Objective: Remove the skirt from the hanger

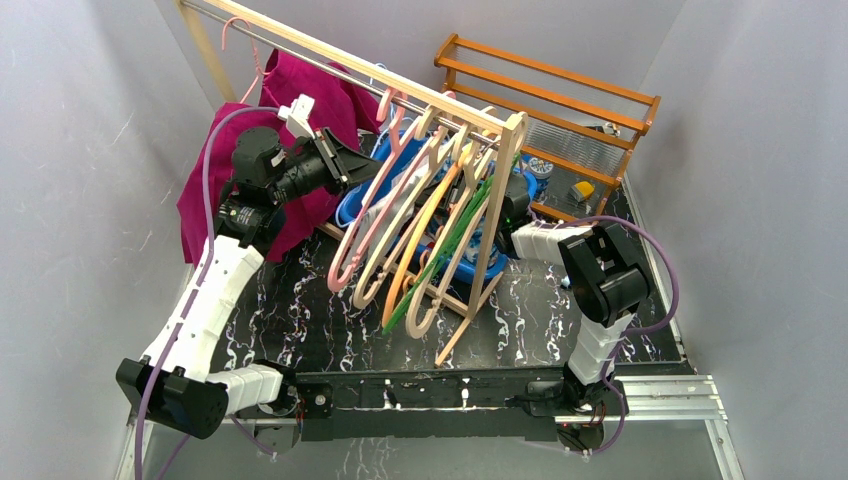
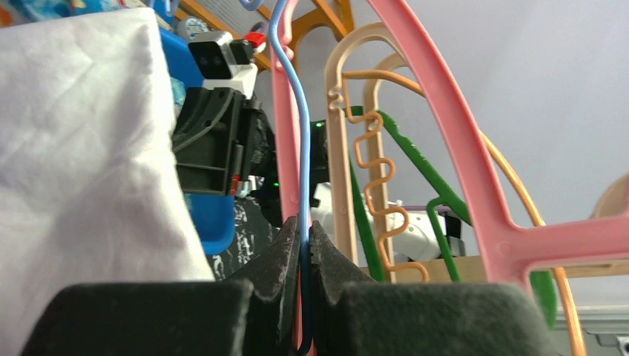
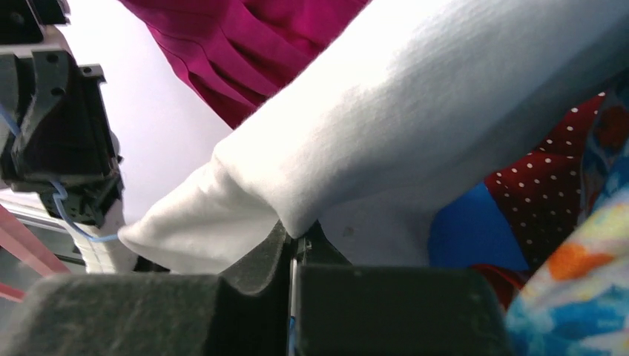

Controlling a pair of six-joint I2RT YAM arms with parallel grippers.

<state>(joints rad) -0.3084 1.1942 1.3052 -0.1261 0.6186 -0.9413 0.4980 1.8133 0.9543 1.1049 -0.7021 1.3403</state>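
The white skirt (image 2: 81,148) hangs on a thin blue wire hanger (image 2: 300,148). My left gripper (image 2: 305,230) is shut on that wire, up by the rail (image 1: 350,165). My right gripper (image 3: 295,236) is shut on a folded edge of the skirt (image 3: 415,111), the cloth pinched between its pads. In the top view the right gripper is mostly hidden behind the row of hangers, and only its wrist (image 1: 515,205) shows. From the left wrist view the right gripper (image 2: 215,141) appears just beyond the skirt.
Pink (image 1: 360,240), beige (image 1: 420,290), orange (image 1: 405,270) and green (image 1: 440,265) empty hangers crowd the wooden rail (image 1: 330,55). A magenta garment (image 1: 290,100) hangs at the left. A blue basket (image 1: 400,165) of patterned clothes sits behind, and a wooden rack (image 1: 550,80) stands at the back right.
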